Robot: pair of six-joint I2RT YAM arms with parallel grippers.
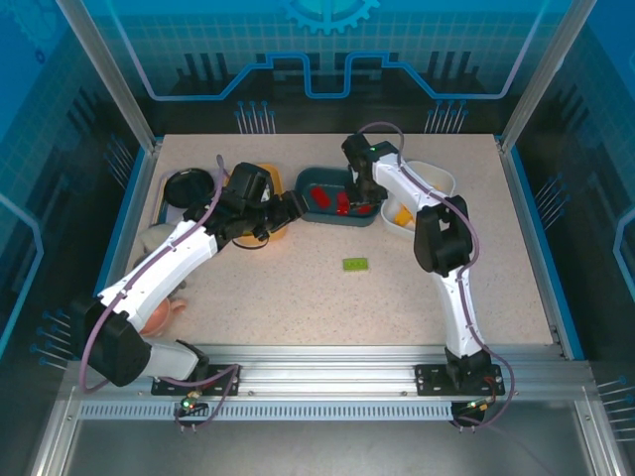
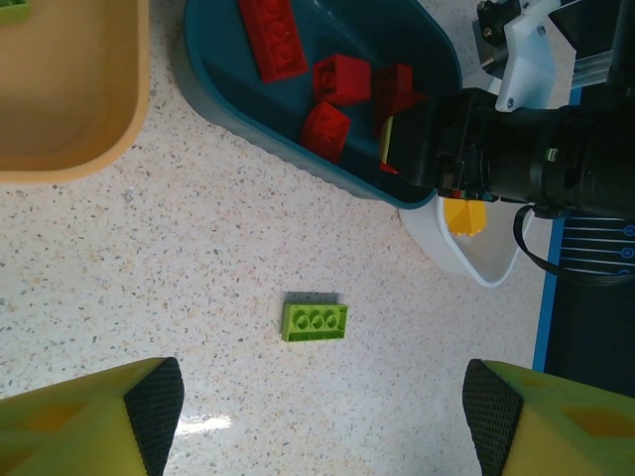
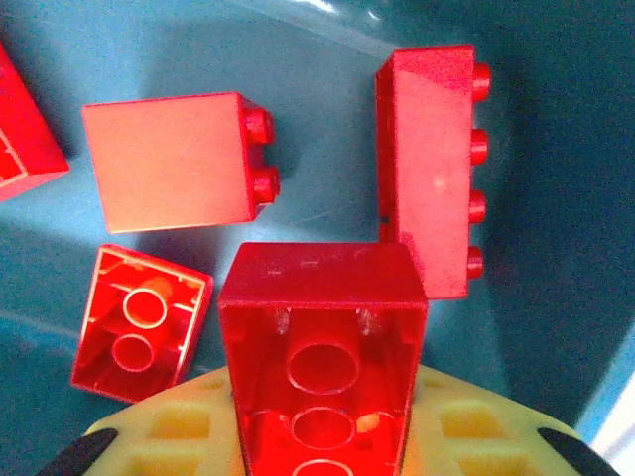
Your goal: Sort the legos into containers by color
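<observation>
My right gripper (image 3: 322, 441) is clamped on a red brick (image 3: 319, 327), low over the teal tub (image 3: 327, 40) — it only needs letting go. My left gripper (image 2: 322, 412) stands spread. The green brick (image 2: 315, 321) lies on the table (image 2: 149, 258) just ahead, its long axis running finger to finger — probably a wrist turn first.

I log the table (image 2: 198, 248) as beige with fine dark speckles, one lime-green lego (image 2: 315, 321) on it. Red legos (image 2: 342, 79) lie in the dark teal tub (image 2: 422, 45), the nearest red lego (image 3: 317, 327) glossy; a yellow lego (image 2: 466, 216) shows in the white tub (image 2: 476, 268), and the third tub (image 2: 69, 109) is yellow-orange. On the left gripper (image 2: 322, 412), fingers (image 2: 69, 426) read yellow-green with black pads (image 2: 159, 407).
</observation>
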